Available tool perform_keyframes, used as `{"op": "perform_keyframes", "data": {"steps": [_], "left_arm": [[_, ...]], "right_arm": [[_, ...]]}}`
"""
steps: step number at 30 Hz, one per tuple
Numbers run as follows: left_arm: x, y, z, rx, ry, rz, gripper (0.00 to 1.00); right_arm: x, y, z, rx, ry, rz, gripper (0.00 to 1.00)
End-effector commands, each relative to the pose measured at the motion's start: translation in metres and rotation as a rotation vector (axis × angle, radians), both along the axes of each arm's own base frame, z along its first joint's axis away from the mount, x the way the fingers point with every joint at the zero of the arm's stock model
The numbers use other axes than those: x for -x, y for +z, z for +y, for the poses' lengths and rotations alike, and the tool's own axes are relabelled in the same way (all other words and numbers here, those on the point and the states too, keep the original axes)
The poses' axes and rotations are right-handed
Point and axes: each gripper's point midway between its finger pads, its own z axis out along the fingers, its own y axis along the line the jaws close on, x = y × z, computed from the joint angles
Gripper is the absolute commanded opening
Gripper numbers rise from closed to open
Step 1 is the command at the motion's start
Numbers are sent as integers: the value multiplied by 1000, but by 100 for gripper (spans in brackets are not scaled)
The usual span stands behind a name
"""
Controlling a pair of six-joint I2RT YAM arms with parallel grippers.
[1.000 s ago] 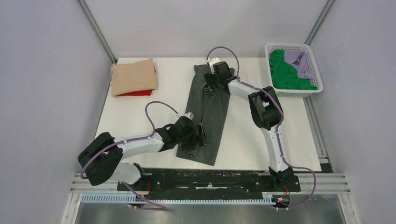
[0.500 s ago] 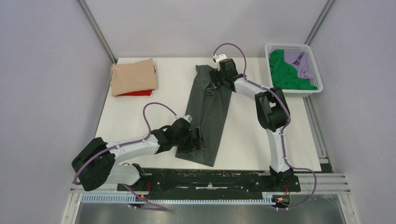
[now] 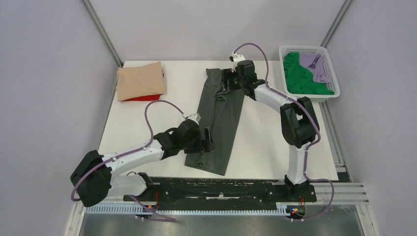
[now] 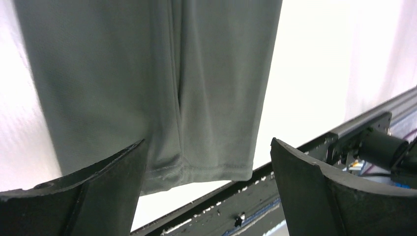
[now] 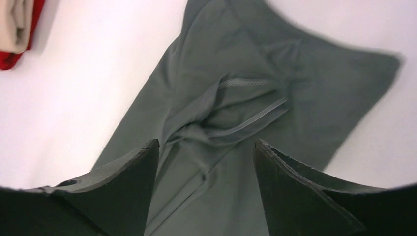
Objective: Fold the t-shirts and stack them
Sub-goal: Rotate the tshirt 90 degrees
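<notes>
Centrally on the white table, the dark grey t-shirt is laid out as a long, narrow strip, folded lengthwise and slanted slightly, with its collar end towards the far edge and its hem close to the near edge. The left gripper is held low over the hem end; in the left wrist view its fingers are seen spread wide, with the hem and a lengthwise fold line of the shirt lying flat between them and nothing grasped. The right gripper is positioned over the collar end, where the cloth is bunched and creased around the neckline; its jaws are likewise seen apart in the right wrist view, with no fabric pinched between them. At the far left corner of the table, the tan t-shirt is stacked, folded, on the red t-shirt, of which only an edge is exposed. At the far right, the green t-shirt and the lilac t-shirt are heaped unfolded in the white basket.
</notes>
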Motion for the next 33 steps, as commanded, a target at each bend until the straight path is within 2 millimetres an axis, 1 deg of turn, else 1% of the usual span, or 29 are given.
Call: {"op": "perform_keyframes", "data": {"steps": [1, 2, 4, 5, 9, 10, 12, 14, 18, 20, 22, 24, 26, 30, 32, 33], "left_arm": [[-35, 23, 11, 14, 103, -106, 100], [-40, 27, 11, 42, 115, -115, 100], [-48, 29, 15, 82, 138, -121, 100], [-53, 29, 19, 93, 154, -127, 100], [-60, 26, 25, 107, 155, -106, 100], [-60, 25, 26, 105, 155, -102, 100], [-62, 23, 25, 109, 151, -96, 100], [-62, 21, 23, 119, 144, -88, 100], [-61, 14, 19, 127, 134, -74, 100], [-62, 11, 18, 127, 134, -65, 100], [-61, 6, 17, 123, 129, -52, 100], [-61, 3, 15, 122, 125, -39, 100], [-61, 0, 15, 119, 127, -30, 100], [-60, -4, 16, 114, 128, -21, 100], [-60, -4, 15, 114, 129, -22, 100], [-60, -5, 16, 113, 130, -20, 100]], "right_arm": [[19, -11, 28, -180, 55, 115, 64], [19, -18, 28, -183, 48, 129, 56], [16, -27, 26, -181, 24, 146, 53], [14, -32, 26, -174, 15, 154, 52], [0, -43, 23, -153, -36, 161, 52], [-2, -49, 22, -146, -50, 174, 52], [-5, -57, 22, -142, -62, 192, 53], [-11, -59, 26, -157, -64, 188, 53], [-16, -68, 29, -174, -80, 204, 49], [-22, -66, 31, -191, -86, 180, 47], [-25, -69, 32, -194, -90, 182, 43], [-26, -70, 34, -201, -87, 187, 37], [-24, -71, 37, -212, -77, 196, 31], [-19, -68, 38, -219, -64, 203, 25], [-17, -63, 37, -226, -62, 195, 18], [-16, -60, 37, -230, -62, 190, 12]]}}
